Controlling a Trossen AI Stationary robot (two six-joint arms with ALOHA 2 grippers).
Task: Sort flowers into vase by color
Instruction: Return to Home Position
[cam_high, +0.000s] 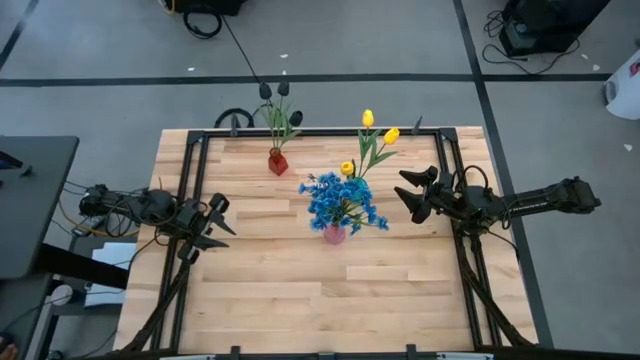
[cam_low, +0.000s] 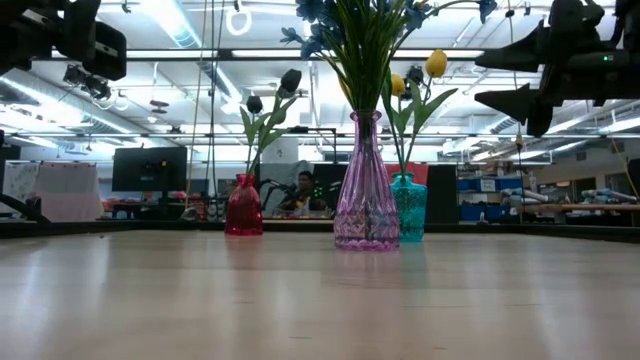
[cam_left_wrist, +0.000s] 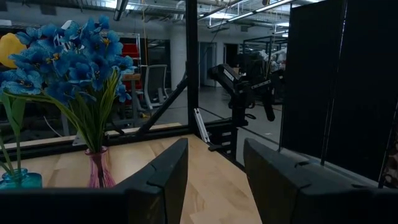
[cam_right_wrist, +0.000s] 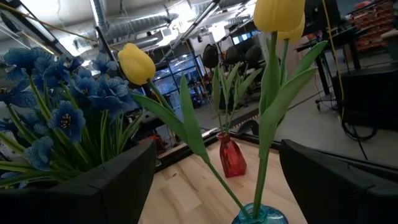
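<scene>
Nearest, at the middle of the table, the blue flowers are held in the violet vase. Just behind, yellow tulips are set in the teal vase. Farther back, dark tulips are set in the red vase. The left gripper and right gripper are raised to either side, fingers spread, nothing grasped.

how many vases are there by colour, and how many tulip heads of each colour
red vase: 1
violet vase: 1
teal vase: 1
yellow tulips: 3
dark tulips: 3
total: 3 vases, 6 tulip heads
</scene>
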